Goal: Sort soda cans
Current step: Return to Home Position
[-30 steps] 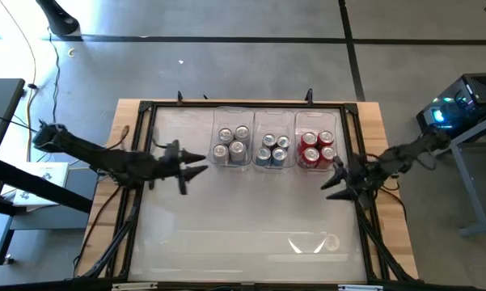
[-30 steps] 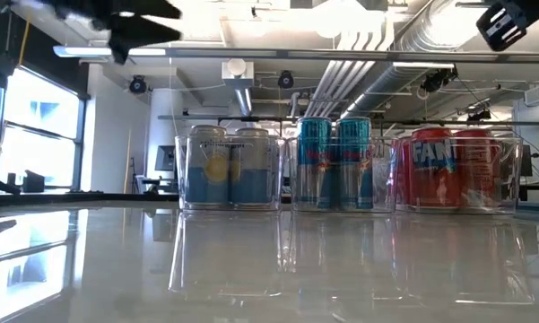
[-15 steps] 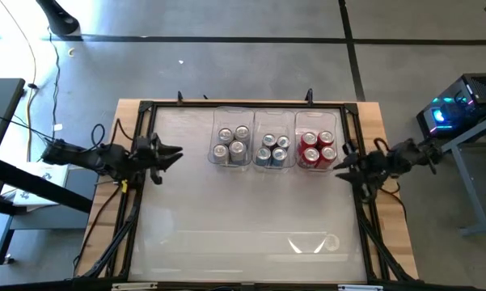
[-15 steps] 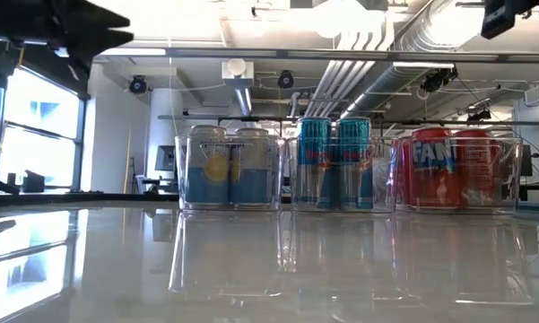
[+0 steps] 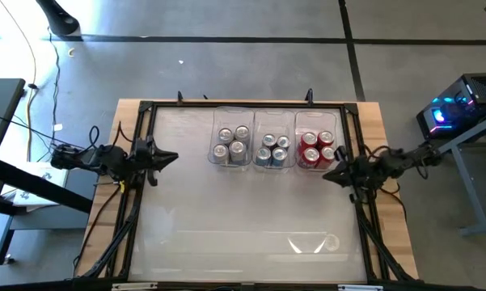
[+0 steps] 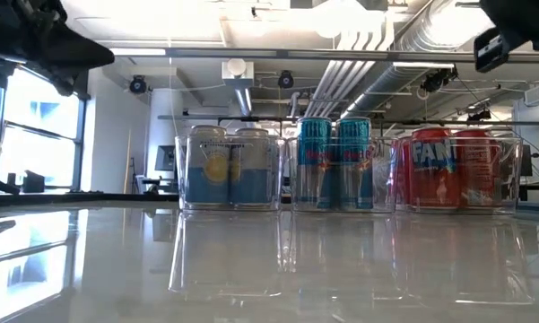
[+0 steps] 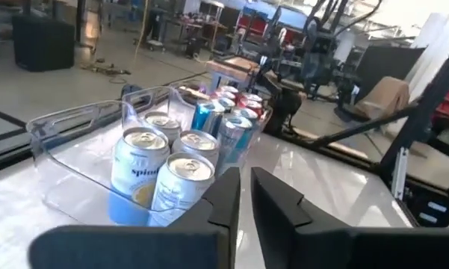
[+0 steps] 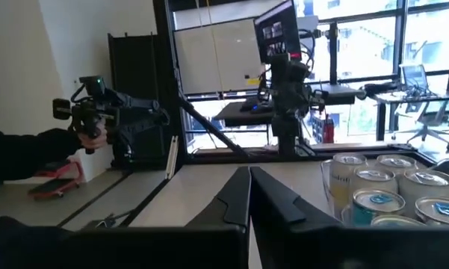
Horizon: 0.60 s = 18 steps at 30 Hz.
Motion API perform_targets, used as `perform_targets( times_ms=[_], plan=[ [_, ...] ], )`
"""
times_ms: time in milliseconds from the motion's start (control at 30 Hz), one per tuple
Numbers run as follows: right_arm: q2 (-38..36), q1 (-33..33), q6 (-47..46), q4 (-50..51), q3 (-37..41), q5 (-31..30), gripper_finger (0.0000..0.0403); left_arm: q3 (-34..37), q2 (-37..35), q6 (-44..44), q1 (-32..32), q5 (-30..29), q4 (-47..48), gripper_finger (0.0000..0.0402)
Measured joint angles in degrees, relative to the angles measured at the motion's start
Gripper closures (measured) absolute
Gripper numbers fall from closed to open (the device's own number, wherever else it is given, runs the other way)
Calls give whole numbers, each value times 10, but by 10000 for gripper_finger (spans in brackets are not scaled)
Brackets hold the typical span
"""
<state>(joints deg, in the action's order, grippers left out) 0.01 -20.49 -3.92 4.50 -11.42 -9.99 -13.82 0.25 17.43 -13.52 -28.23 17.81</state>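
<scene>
The soda cans stand sorted in three clear bins at the table's far middle. Silver cans (image 5: 232, 144) (image 6: 229, 168) fill the left bin, blue cans (image 5: 273, 150) (image 6: 341, 161) the middle one and red cans (image 5: 316, 149) (image 6: 448, 166) the right one. My left gripper (image 5: 174, 157) (image 7: 245, 175) hovers shut at the table's left edge, pointing level toward the silver cans, with nothing in it. My right gripper (image 5: 323, 176) (image 8: 249, 173) hovers shut at the right edge, just near of the red cans' bin, also holding nothing.
A black frame rail (image 5: 141, 186) runs around the glossy table top. The near half of the table (image 5: 243, 226) holds only reflections. Beyond the table, in the right wrist view, a person's hand (image 8: 90, 134) holds a dark device.
My left gripper has drawn back from beside the silver cans' bin to the table's left edge, sinking a little, and has shut. My right gripper has stayed at the right edge, sunk slightly, rolled and shut. The cans have not moved.
</scene>
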Motion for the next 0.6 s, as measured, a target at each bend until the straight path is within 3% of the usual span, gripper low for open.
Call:
perform_targets(
  times_ms=[233, 433, 600],
  plan=[
    [0, 0, -5, -35, 37, 1, 402, 21, -1, -4, 0, 22, -12, 399],
    [0, 1, -34, -36, 52, 30, 402, 132, 1, -31, 11, 86, -207, 401],
    [1, 47, -42, -54, 71, 27, 403, 132, 17, -31, 55, 127, -208, 401]
  ],
)
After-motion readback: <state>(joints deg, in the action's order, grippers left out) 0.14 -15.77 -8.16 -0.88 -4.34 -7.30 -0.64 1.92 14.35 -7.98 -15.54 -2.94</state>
